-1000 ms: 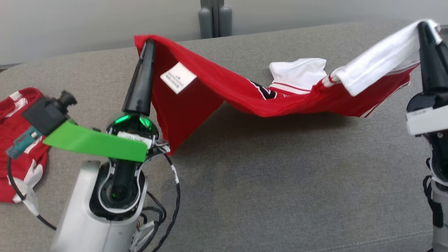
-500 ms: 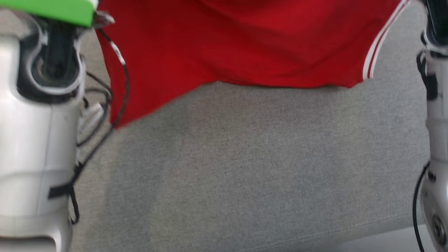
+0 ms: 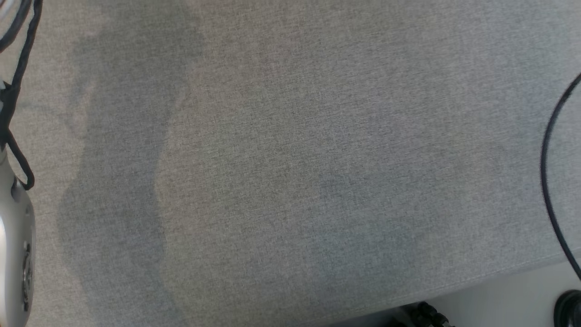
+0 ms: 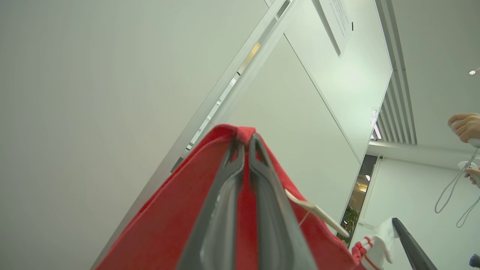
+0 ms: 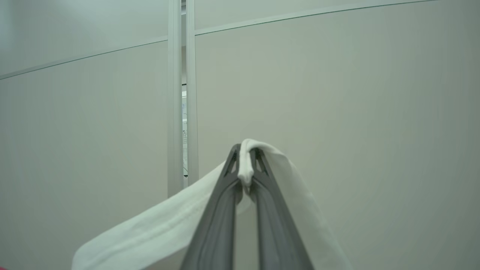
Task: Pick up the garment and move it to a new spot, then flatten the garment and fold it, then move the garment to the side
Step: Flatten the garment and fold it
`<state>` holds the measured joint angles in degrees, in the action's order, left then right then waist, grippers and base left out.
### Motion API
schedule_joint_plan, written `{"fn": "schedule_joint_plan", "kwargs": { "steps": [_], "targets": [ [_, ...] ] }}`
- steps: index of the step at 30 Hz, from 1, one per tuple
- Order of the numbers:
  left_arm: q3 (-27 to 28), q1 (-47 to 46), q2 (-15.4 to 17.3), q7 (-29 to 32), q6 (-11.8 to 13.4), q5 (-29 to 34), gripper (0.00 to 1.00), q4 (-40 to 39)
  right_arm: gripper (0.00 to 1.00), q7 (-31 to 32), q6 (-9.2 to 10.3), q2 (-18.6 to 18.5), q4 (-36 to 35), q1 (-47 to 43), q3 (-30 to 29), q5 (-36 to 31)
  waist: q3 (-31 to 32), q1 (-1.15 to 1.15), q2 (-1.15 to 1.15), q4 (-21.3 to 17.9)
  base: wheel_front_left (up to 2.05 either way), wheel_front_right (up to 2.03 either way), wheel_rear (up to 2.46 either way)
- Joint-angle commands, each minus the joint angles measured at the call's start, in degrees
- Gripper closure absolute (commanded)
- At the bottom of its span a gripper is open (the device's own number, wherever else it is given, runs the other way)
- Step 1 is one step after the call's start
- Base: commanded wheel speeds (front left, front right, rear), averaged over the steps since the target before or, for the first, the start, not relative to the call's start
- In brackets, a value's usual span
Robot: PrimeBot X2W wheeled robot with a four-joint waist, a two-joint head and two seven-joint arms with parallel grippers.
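While the head view looks down on a grey fabric surface [image 3: 290, 136] mottled with soft shadows, the red garment [image 4: 168, 225] is held up in the air between the two grippers, with wall and ceiling behind it in the wrist views.

The left gripper [image 4: 243, 139] has its two dark fingers pressed together on a folded red edge of the garment, and the cloth falls away on both sides of them. A white tag [image 4: 317, 213] sticks out from the red cloth just beside the fingers.

The right gripper [image 5: 246, 150] is clamped on the garment's white sleeve [image 5: 161, 228]. A small fold of white cloth is pinched between the fingertips, and the rest drapes down to either side. In the left wrist view the same gripper shows at the lower right, a dark finger with the white, red-striped sleeve over its tip.

A person's hand [image 4: 465, 126] shows at the right edge of the left wrist view, holding a pale controller with a looped cord [image 4: 448, 195]. Slatted ceiling vents [image 4: 399, 93] run above it.

At the surface's left edge in the head view lie the pale left forearm [image 3: 11, 254] and black cables [image 3: 18, 91]. Another black cable [image 3: 547, 181] curves down the right side. Beyond the surface's near edge, at the lower right corner, is a pale floor [image 3: 513, 290].
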<state>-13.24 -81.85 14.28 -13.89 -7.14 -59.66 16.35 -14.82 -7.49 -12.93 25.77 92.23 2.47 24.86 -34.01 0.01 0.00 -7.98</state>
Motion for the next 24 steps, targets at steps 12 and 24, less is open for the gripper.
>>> {"fn": "schedule_joint_plan", "kwargs": {
  "steps": [12, 24],
  "targets": [
    [-0.64, 20.45, 0.93, -1.29, -0.41, -1.63, 1.00, -0.98, 1.00, -0.38, 0.00, -4.65, -1.26, -19.23, 8.68, 5.01, -2.06, -0.01, 0.00, 1.45, 0.00, 0.00, 0.00],
    [0.82, 43.70, -5.29, -1.25, -0.42, -3.76, 1.00, 1.66, 1.00, 6.54, 0.00, -11.42, -5.29, -50.34, 13.65, 16.79, 6.41, -0.01, 0.00, 3.17, 0.00, 0.00, 0.00]
  ]
}}
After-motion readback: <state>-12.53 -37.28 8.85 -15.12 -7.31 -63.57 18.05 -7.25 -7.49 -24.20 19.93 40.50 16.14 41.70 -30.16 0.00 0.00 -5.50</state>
